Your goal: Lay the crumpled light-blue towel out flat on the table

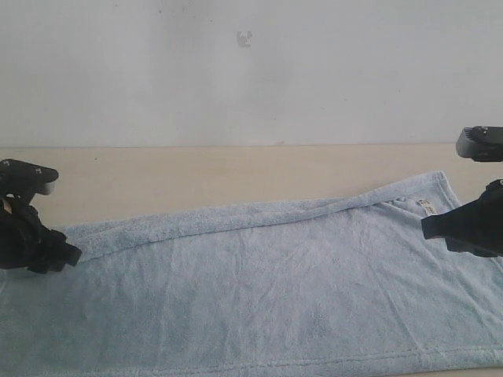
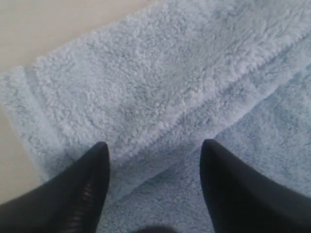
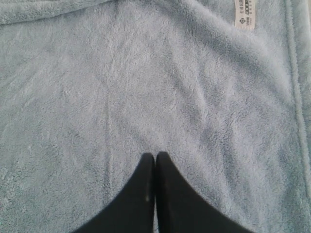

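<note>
The light-blue towel (image 1: 267, 290) lies mostly flat across the beige table (image 1: 196, 177). Its far edge is folded over in a long narrow strip (image 1: 236, 218). A small white label (image 1: 426, 206) sits near the far right corner. My left gripper (image 1: 67, 255) hangs at the towel's left end. It is open, and the folded flap (image 2: 146, 97) lies just beyond its fingertips, with cloth below the gap (image 2: 154, 150). My right gripper (image 1: 431, 228) is over the towel's right end, below the label (image 3: 245, 12). It is shut (image 3: 155, 156) with nothing between the fingers.
A pale wall (image 1: 251, 71) rises behind the table's far edge. Bare tabletop (image 2: 48, 19) shows beyond the towel's left corner. Another black arm part (image 1: 479, 143) juts in at the right edge. The towel runs past the bottom of the exterior view.
</note>
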